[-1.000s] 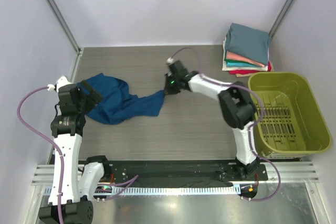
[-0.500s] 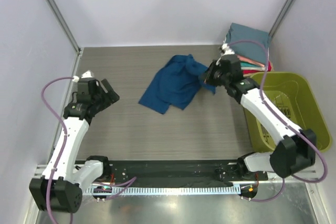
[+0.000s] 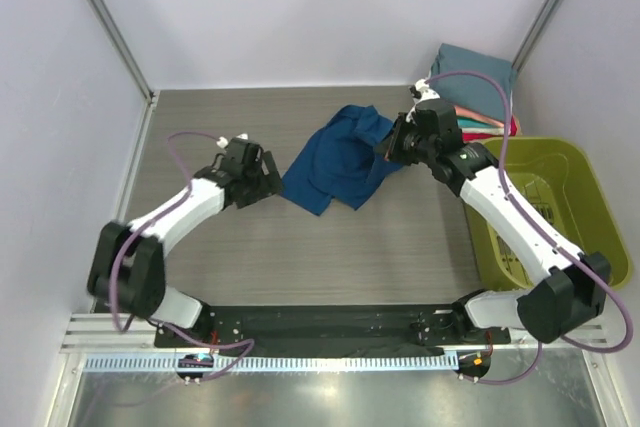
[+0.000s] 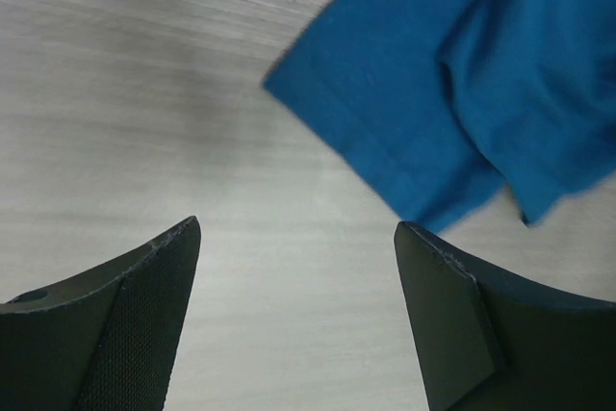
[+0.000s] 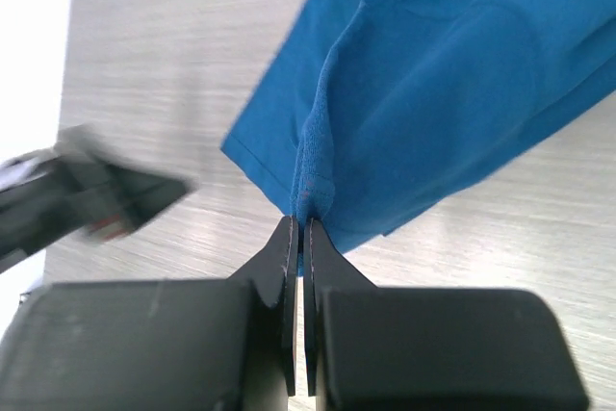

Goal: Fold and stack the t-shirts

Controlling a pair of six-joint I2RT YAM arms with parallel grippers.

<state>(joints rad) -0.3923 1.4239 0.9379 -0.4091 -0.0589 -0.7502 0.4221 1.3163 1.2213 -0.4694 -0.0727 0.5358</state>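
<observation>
— Where's the blue t-shirt (image 3: 338, 162)?
— Crumpled on the table (image 3: 330, 257), toward the back, with the right gripper (image 5: 298, 226) pinched tight on a fold at its right edge.
— And the left gripper (image 4: 294, 238)?
— Jaws spread wide, holding nothing, just beside the shirt's left hem; the folded stack (image 3: 472, 97) sits in the far right corner, behind the green basket (image 3: 590, 209)

robot lab cell: white panels (image 3: 300, 17), aluminium frame (image 3: 110, 27)
</observation>
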